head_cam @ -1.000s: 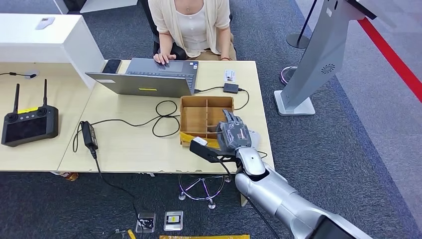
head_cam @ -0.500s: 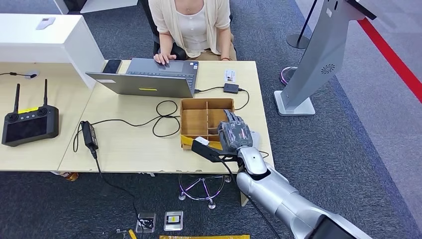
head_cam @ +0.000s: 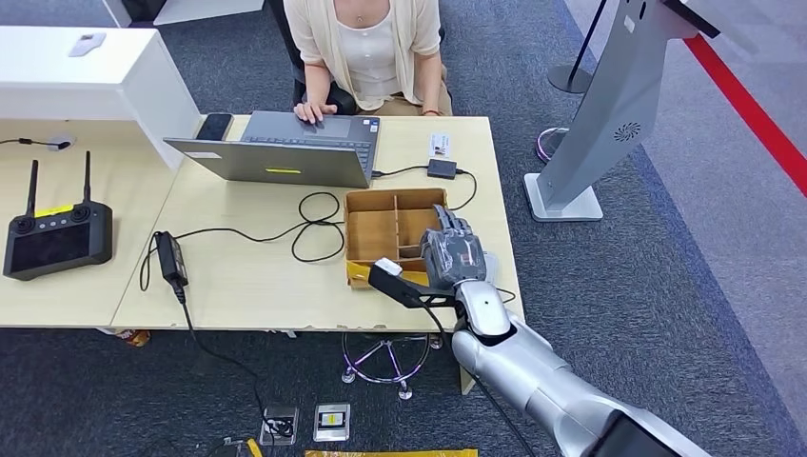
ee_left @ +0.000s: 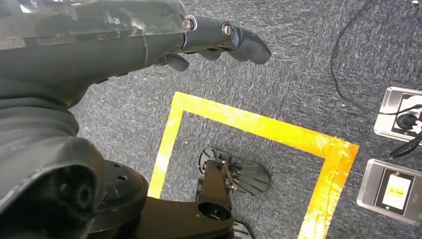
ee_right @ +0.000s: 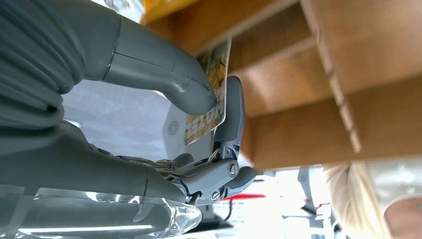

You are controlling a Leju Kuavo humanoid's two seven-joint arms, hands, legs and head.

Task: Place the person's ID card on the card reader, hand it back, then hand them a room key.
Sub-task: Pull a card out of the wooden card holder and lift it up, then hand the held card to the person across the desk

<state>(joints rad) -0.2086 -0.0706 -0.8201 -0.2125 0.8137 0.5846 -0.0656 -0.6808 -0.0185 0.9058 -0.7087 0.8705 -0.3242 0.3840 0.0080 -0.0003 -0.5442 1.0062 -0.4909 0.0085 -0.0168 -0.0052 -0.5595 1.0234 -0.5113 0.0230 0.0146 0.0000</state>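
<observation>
Right hand (head_cam: pixel 451 253): sits low and right of centre in the head view, over the near right compartments of the wooden divided tray (head_cam: pixel 373 205) on the counter (head_cam: pixel 247 276). In the right wrist view the hand (ee_right: pixel 149 124) pinches a printed card (ee_right: pixel 211 94) between the thumb and a dark finger. The card stands edge-on against the tray's wooden partitions. From its place in the tray I judge it to be the room key, not the ID; the print is too blurred to confirm.

Left hand (ee_left: pixel 149 45): hangs over the carpet and the yellow floor tape (ee_left: pixel 259 127). Its fingers are loosely extended and hold nothing.

Other task items: a small black box on a cable, probably the card reader (head_cam: pixel 441 168), lies above the tray in the head view. A light card that looks like the ID (head_cam: pixel 439 144) lies just beyond it, near the counter's far edge. The person (head_cam: pixel 366 48) sits at the top centre of the frame, one hand on the laptop (head_cam: pixel 285 148).

Step in hand, as judged: drawing the card out of the tray for handover.

Recommendations:
- Lift straight out along the compartment, so that the card edge does not catch a partition or drag the light tray.
- Keep the pinch firm. Only a narrow margin of the card sits under the thumb, so it could pivot or slip.
- Clear the tray rim before swinging toward the person, and pass above the reader cable (head_cam: pixel 404 171).
- Present the free end of the card toward the person's hand.
</observation>
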